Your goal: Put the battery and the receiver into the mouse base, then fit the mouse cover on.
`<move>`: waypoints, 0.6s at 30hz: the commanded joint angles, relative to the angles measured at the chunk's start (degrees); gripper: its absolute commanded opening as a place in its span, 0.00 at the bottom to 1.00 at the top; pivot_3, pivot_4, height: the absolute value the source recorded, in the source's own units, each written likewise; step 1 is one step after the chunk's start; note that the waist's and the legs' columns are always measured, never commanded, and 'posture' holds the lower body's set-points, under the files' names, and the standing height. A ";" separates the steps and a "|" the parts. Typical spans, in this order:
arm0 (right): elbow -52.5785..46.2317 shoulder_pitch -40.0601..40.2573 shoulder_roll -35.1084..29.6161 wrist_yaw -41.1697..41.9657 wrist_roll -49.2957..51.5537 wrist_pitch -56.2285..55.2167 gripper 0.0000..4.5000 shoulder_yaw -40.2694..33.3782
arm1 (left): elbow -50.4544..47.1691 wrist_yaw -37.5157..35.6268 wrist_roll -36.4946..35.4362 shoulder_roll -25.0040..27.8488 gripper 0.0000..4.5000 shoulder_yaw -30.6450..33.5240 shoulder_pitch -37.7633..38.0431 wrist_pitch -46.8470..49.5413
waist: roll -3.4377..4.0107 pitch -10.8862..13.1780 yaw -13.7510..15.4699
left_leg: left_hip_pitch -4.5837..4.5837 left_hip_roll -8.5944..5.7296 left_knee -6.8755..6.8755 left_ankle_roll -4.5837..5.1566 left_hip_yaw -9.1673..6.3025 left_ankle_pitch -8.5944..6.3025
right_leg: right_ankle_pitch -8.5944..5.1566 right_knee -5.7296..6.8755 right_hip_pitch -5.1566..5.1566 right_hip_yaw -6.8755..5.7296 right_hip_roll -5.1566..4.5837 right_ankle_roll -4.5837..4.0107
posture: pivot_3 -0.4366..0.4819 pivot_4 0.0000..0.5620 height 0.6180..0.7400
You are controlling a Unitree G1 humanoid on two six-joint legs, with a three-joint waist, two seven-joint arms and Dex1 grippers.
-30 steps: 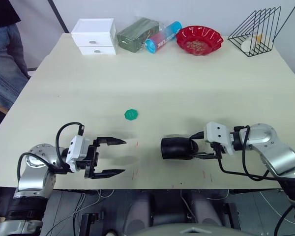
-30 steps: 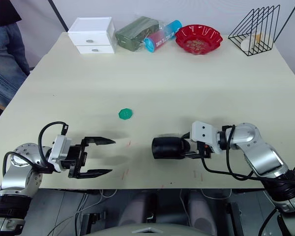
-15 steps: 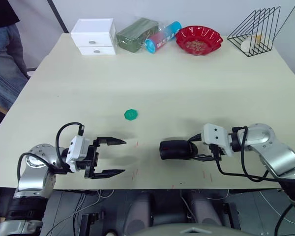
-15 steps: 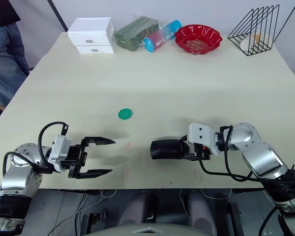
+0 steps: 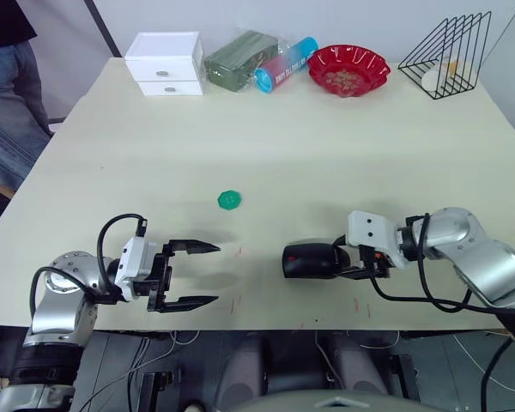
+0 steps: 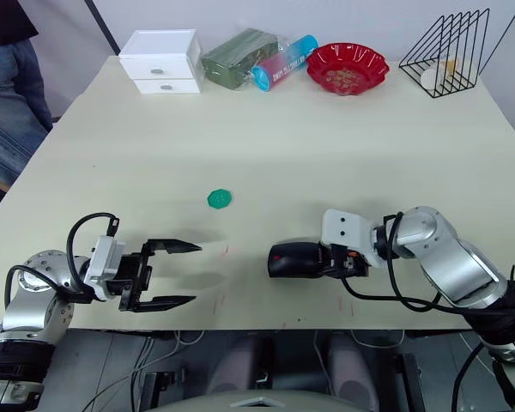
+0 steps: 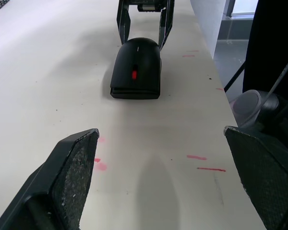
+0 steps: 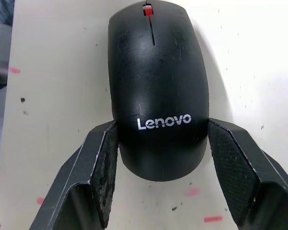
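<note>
a: since the mouse cover [image 8: 157,86] is already seated and only the red wheel is showing, where is the mouse found?

b: it is lying flat near the front edge of the table [image 5: 326,146]. its rear end is flanked by the right gripper [image 8: 158,158]; both fingers are touching, one on each side, so it is likely steadied, not lifted.

a: and the left gripper [image 5: 191,273]?

b: it is held wide open and empty, well apart, facing the mouse. a green disc [image 5: 229,200] is left behind it, unused.
</note>
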 commanded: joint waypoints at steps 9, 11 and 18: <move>-2.41 -3.64 -0.61 -0.18 0.01 1.94 0.56 2.17 | -0.80 -2.26 -0.55 0.06 1.00 0.20 0.55 -0.54 | 0.00 0.00 -0.03 | -0.01 0.00 0.00 0.00 0.00 0.00 | 0.00 0.00 0.00 0.00 0.00 0.00 | 0.48 0.27 1.00; -2.29 -3.77 -0.80 -0.09 0.02 2.07 0.56 2.41 | -0.86 -2.24 -0.55 0.05 1.00 0.23 0.55 -0.46 | 0.00 0.00 -0.03 | 0.00 0.00 0.00 0.00 -0.01 0.00 | 0.00 0.00 0.00 -0.01 0.00 0.00 | 0.48 0.27 1.00; -1.70 -3.72 -1.77 -0.28 -0.66 2.49 0.56 3.12 | -0.98 -2.19 -0.59 0.11 1.00 0.41 0.82 -0.47 | 0.00 0.00 -0.03 | -0.01 0.00 0.00 0.00 -0.01 0.00 | 0.00 -0.01 0.00 -0.01 -0.01 0.00 | 0.48 0.27 1.00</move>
